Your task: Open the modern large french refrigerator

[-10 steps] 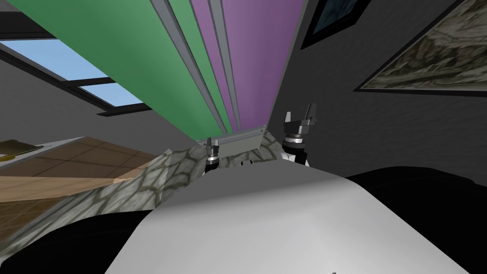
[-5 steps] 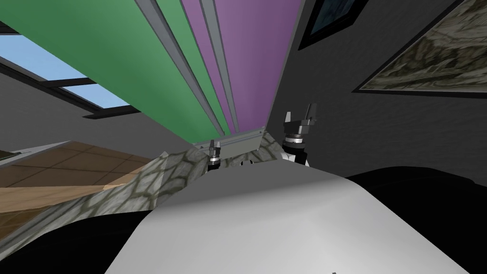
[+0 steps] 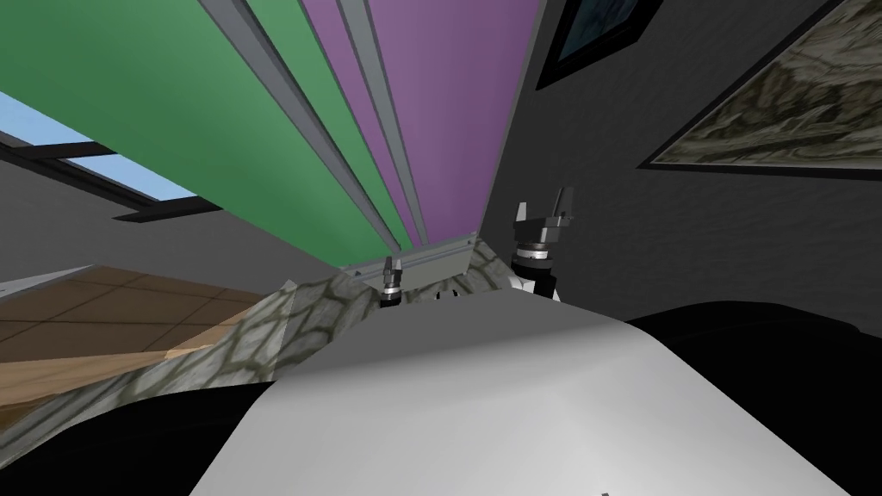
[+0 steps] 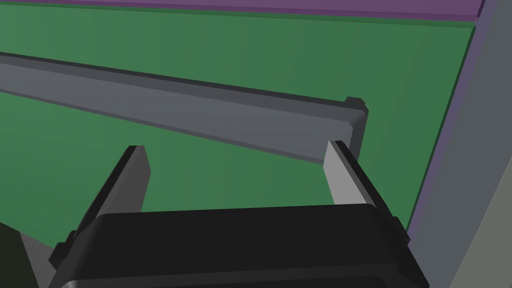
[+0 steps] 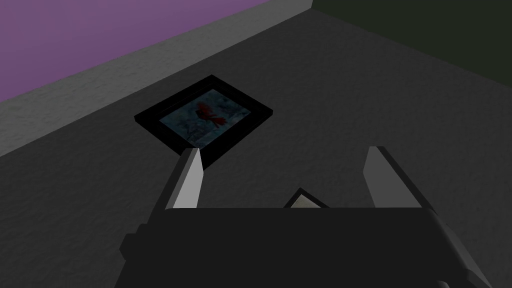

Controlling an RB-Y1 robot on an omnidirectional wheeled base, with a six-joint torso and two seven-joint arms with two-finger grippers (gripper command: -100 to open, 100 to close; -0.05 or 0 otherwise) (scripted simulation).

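Since a second ago my head camera has swung, so the refrigerator (image 3: 431, 257) sits further over in the head view; that shift is mine, not the refrigerator's. The left end effector (image 3: 392, 267) has crept in toward the refrigerator's foot. The right end effector (image 3: 541, 213) is where it was.

The refrigerator is dead ahead and close. Its green door (image 3: 172, 77) is on my left, its purple door (image 3: 448, 95) on my right, with long grey handles running beside the centre seam.

In the left wrist view the left end effector (image 4: 235, 150) is open and empty, fingers spread in front of the green door. That door's handle (image 4: 200, 115) runs crosswise just beyond the fingertips. One fingertip (image 4: 340, 165) lies just beside the handle's end; I cannot tell whether they touch.

The right end effector (image 5: 283, 151) is raised off the refrigerator's purple side, fingers apart, holding nothing.
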